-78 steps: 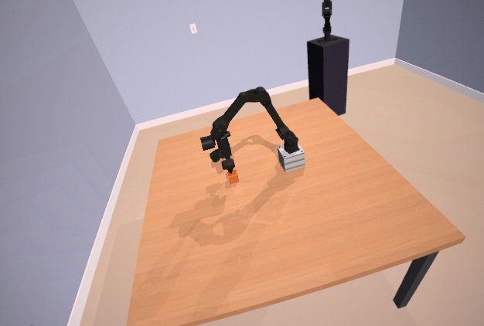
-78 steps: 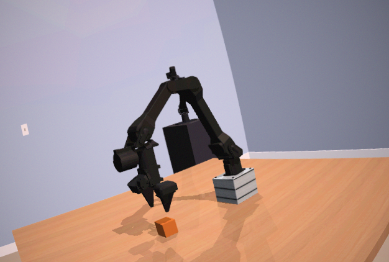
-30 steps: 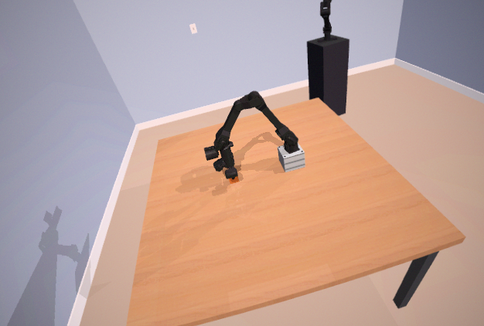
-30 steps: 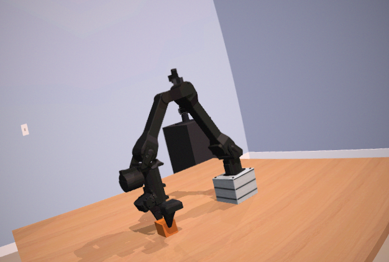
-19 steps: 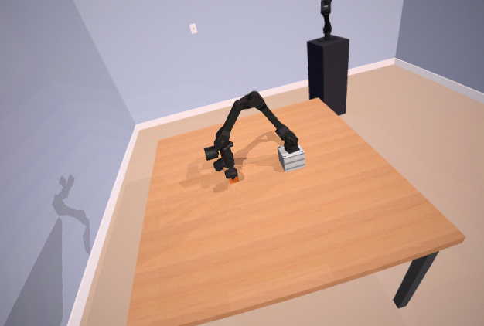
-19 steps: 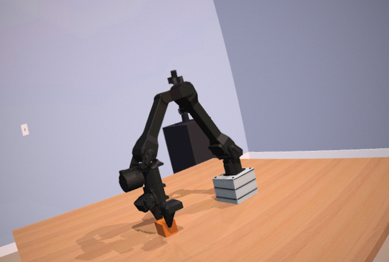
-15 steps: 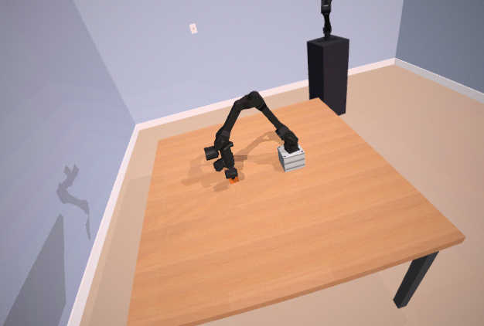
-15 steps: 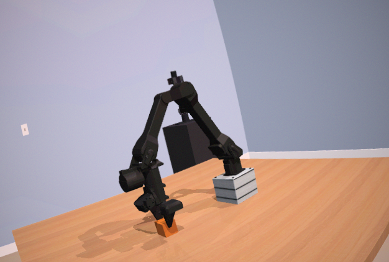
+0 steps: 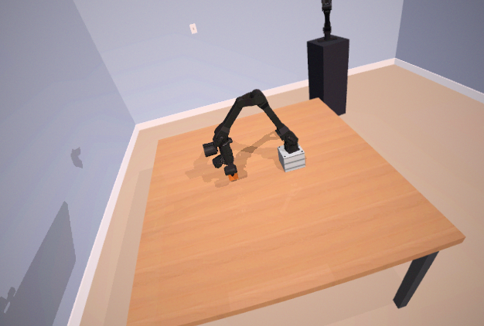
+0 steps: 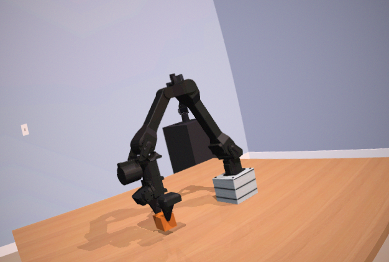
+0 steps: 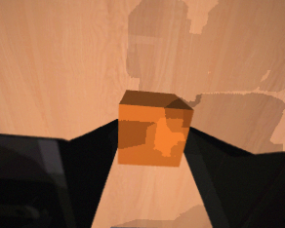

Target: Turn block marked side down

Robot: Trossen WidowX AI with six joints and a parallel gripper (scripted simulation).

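Note:
The orange block [image 9: 233, 177] [image 10: 164, 223] [image 11: 151, 153] is between the two black fingers. My gripper [image 9: 232, 174] [image 10: 162, 216] [image 11: 150, 126] points down and is shut on the block, with one finger on each of two opposite sides. In the exterior view the block hangs slightly tilted, a little above the wooden table [image 9: 273, 236] [image 10: 283, 215] [image 11: 54, 63], with its shadow just below it. The wrist view shows one plain orange face with shadows on it and a darker brown face beyond. I cannot make out a mark; the underside is hidden.
The arm's white and grey base box [image 9: 294, 160] [image 10: 235, 187] stands on the table to the right of the block. A dark pedestal [image 9: 334, 72] [image 10: 179, 149] with another black arm [image 9: 326, 13] on it stands behind the table.

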